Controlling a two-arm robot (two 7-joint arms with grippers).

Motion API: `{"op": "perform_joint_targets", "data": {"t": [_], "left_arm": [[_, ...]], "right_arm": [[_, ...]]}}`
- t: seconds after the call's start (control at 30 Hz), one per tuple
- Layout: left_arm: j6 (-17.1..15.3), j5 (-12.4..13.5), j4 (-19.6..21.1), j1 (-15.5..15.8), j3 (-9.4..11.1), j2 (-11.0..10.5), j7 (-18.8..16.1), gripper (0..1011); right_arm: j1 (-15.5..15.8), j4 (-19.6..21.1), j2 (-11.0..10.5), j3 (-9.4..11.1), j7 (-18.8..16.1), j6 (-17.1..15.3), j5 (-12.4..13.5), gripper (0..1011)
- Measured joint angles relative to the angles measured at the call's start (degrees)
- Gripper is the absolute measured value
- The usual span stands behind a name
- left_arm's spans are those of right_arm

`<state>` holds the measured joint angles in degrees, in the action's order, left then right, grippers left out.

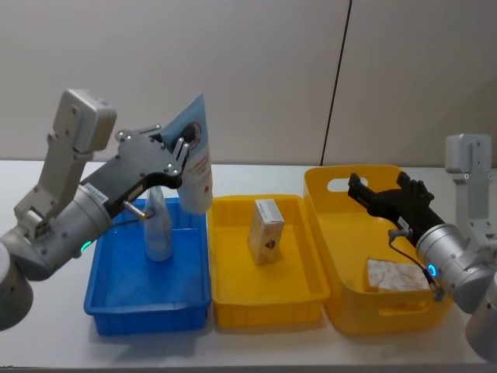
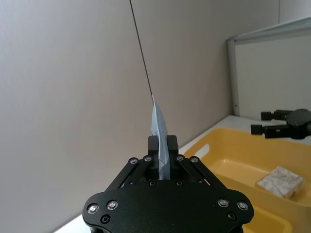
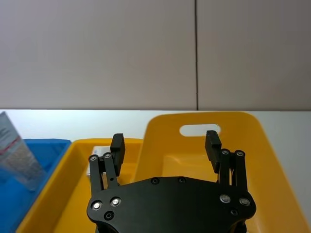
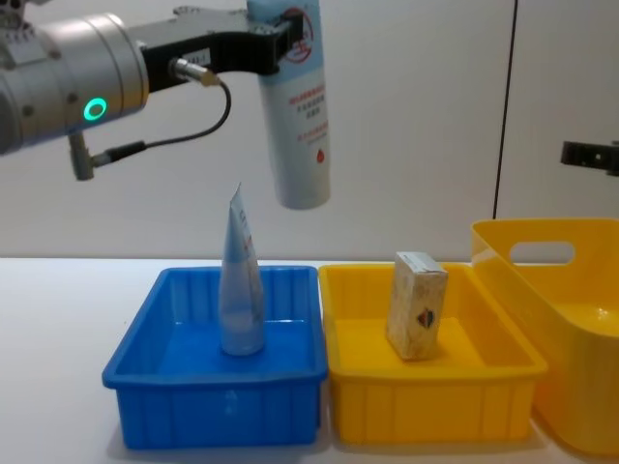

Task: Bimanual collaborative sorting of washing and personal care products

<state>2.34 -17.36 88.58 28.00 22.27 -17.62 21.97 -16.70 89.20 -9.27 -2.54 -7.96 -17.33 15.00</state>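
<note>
My left gripper [image 1: 183, 155] is shut on a pale-blue squeeze tube [image 1: 197, 159] with red print, held cap down in the air above the right side of the blue tray [image 1: 116, 307]. The chest view shows that tube [image 4: 298, 116] hanging well above the tray. A second tube [image 1: 158, 227] stands on its cap inside the blue tray. A cream box [image 1: 266, 231] with a dark emblem stands in the yellow tray [image 1: 268, 307]. My right gripper [image 1: 380, 190] hovers open and holds nothing over the yellow basket [image 1: 349, 311].
A pale patterned pack [image 1: 396, 274] lies flat in the basket's front right corner. The three containers stand side by side on the white table [image 1: 46, 342], close to the wall behind.
</note>
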Motion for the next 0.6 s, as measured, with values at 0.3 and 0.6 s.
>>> {"op": "perform_joint_targets", "data": {"t": [0.3, 0.6], "left_arm": [[1.8, -1.1, -2.9, 3.0, 0.4, 1.3, 2.1, 86], [2.8, -2.1, -4.9, 4.3, 0.7, 2.0, 3.1, 85]], "right_arm": [[0.5, 1.9, -1.6, -1.6, -4.7, -0.1, 1.9, 1003], [0.7, 3.5, -4.1, -3.5, -10.5, -1.4, 4.1, 1004]]}}
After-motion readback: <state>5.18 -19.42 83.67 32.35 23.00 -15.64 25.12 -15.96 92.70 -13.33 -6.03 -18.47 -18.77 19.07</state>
